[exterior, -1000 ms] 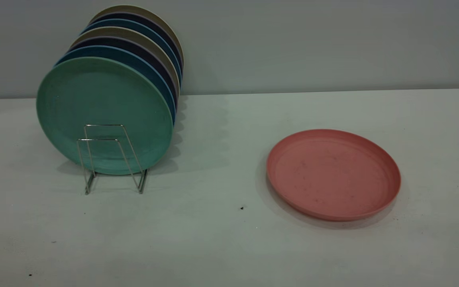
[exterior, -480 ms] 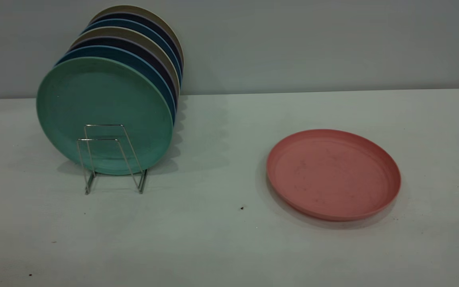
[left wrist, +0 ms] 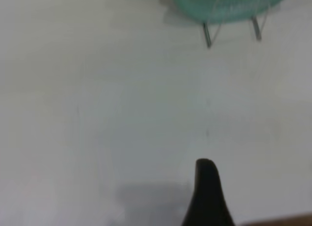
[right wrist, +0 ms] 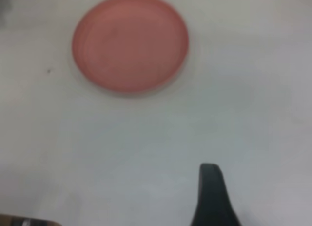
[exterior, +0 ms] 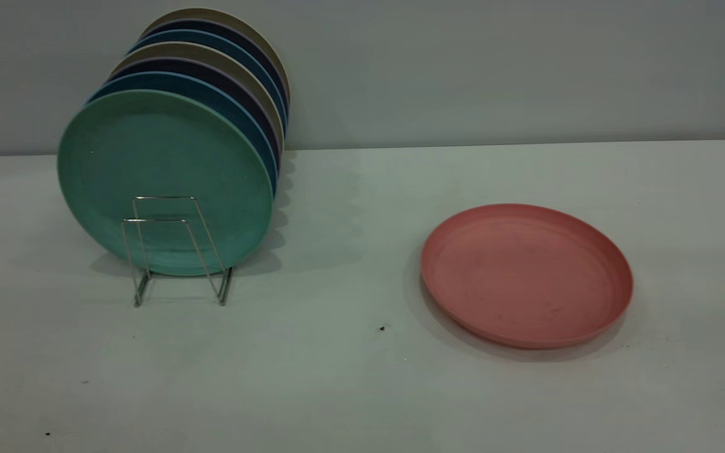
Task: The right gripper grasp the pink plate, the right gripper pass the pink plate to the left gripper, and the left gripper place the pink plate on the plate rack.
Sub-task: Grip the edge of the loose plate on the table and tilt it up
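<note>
The pink plate [exterior: 526, 274] lies flat on the white table [exterior: 350, 377] at the right. It also shows in the right wrist view [right wrist: 130, 43], far ahead of the right gripper [right wrist: 210, 196], of which only a black tip shows. The plate rack [exterior: 177, 251] stands at the left, its two front wire loops bare. Its feet show in the left wrist view [left wrist: 231, 33], far ahead of the left gripper [left wrist: 207, 196], of which only a black tip shows. Neither gripper appears in the exterior view, and neither touches anything.
A teal-green plate [exterior: 164, 182] stands upright in the rack behind the front loops, with several blue, dark and beige plates [exterior: 236, 82] stacked behind it. A grey wall [exterior: 494, 69] runs along the table's back edge.
</note>
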